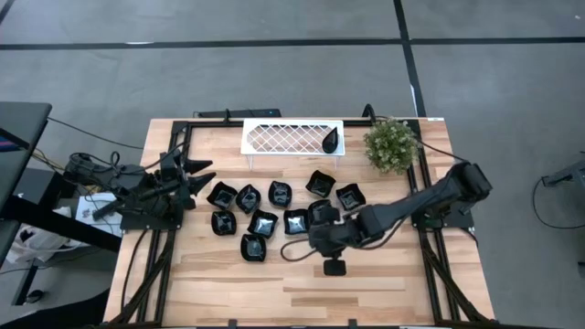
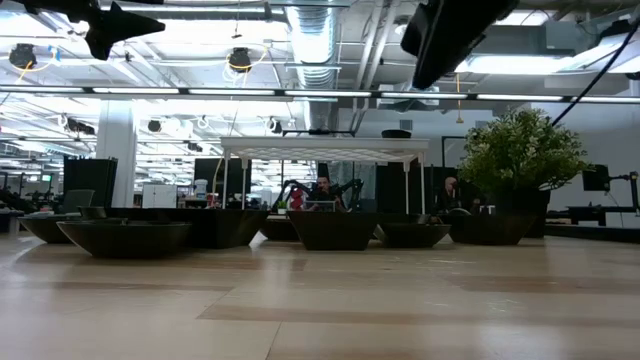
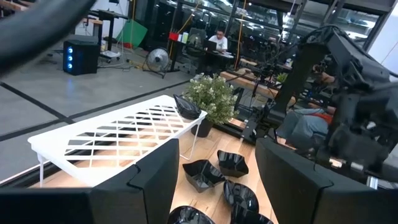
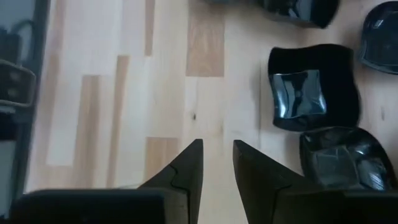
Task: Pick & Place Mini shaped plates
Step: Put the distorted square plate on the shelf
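Several mini shaped plates, small glossy black dishes (image 1: 262, 222), rest by their undersides on the wooden table (image 1: 210, 283) in a loose cluster. One leaf-shaped plate (image 1: 334, 142) lies on the white lattice tray (image 1: 292, 137). My right gripper (image 4: 217, 155) hovers over bare wood at the near side of the cluster, beside a squarish plate (image 4: 311, 87). It points steeply down, its fingers a little apart with nothing between them. My left gripper (image 3: 214, 180) waits open above the table's left side (image 1: 194, 174).
A green potted plant (image 1: 391, 144) stands at the far right, next to the lattice tray on its legs (image 2: 320, 150). Black frame rails run along both table sides. Bare wood lies between the plates and the near edge.
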Motion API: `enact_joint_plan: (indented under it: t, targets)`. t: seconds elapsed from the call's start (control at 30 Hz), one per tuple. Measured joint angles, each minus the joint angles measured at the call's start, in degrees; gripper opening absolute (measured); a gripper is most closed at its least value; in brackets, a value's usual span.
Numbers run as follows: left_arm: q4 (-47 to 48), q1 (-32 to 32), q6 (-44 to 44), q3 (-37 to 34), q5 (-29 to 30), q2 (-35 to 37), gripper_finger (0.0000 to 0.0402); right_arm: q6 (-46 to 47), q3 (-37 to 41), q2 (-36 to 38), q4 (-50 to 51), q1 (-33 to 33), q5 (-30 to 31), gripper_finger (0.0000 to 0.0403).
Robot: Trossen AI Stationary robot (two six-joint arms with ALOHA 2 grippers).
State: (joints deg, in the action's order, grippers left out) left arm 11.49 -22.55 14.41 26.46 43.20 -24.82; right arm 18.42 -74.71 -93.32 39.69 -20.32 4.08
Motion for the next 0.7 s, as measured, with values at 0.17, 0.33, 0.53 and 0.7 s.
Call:
enact_joint_plan:
  t: [0.17, 0.33, 0.53, 0.7]
  targets:
    - [-0.1, 0.0, 0.0, 0.0, 0.0, 0.0, 0.0214, -1.3, -1.8, -2.6, 0.1, 0.2, 0.2, 0.0083]
    - [-0.4, 0.0, 0.0, 0.0, 0.0, 0.0, 0.0214, -1.3, -1.7, -2.1, 1.7, 0.6, 0.6, 0.0083]
    - [-0.9, 0.0, 0.0, 0.0, 0.0, 0.0, 0.0214, 1.3, -1.8, -1.1, 4.7, 0.8, 0.4, 0.0083]
    - [-1.4, 0.0, 0.0, 0.0, 0.0, 0.0, 0.0214, 3.6, -1.8, -1.1, 18.0, 1.2, 0.4, 0.0083]
